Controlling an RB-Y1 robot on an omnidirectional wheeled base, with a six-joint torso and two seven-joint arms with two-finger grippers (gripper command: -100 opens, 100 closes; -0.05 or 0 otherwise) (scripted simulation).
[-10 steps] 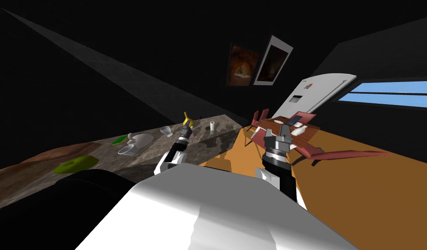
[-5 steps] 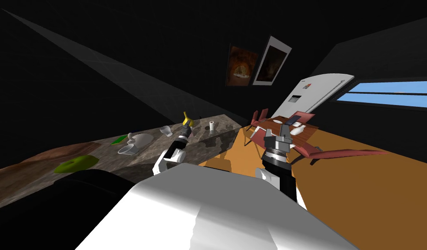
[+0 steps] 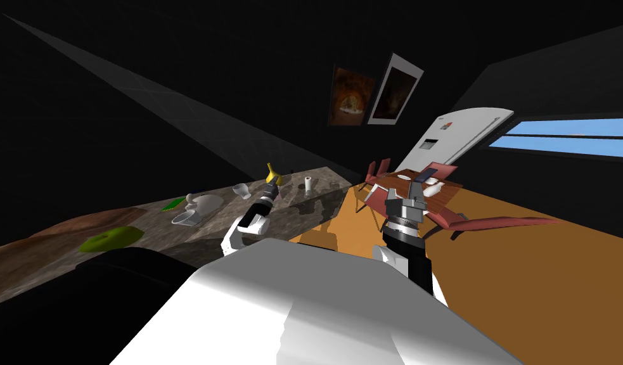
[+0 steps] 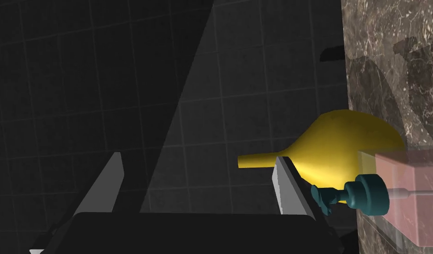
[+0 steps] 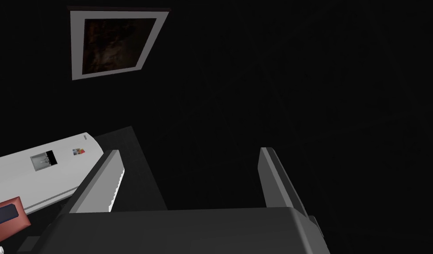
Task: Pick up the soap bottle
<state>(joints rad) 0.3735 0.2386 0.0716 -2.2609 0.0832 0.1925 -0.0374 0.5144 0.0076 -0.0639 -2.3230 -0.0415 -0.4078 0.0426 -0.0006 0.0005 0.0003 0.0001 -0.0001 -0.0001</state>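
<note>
The soap bottle (image 4: 389, 194) has a teal pump head and a clear pink body, and stands on the dark marbled counter (image 4: 396, 66). In the left wrist view it sits just outside one finger (image 4: 288, 189) of my left gripper (image 4: 197, 156), which is open with nothing between its fingers. A yellow flask-shaped vase (image 4: 343, 145) stands right behind the bottle. In the head view my left gripper (image 3: 273, 180) reaches over the counter (image 3: 291, 206) to the yellow vase (image 3: 270, 171). My right gripper (image 3: 417, 185) is held up open in front of me, and shows open and empty (image 5: 189, 152) in its own wrist view.
White cups and a bowl (image 3: 202, 204) lie on the counter left of my arm, a small white roll (image 3: 309, 184) to its right, and a green object (image 3: 110, 239) nearer me. A table with red chairs (image 3: 424, 196) and a white fridge (image 3: 459, 133) stand to the right.
My left forearm has shifted a little to the left, with the gripper still at the yellow vase. The whole view has turned slightly. The right arm holds still.
</note>
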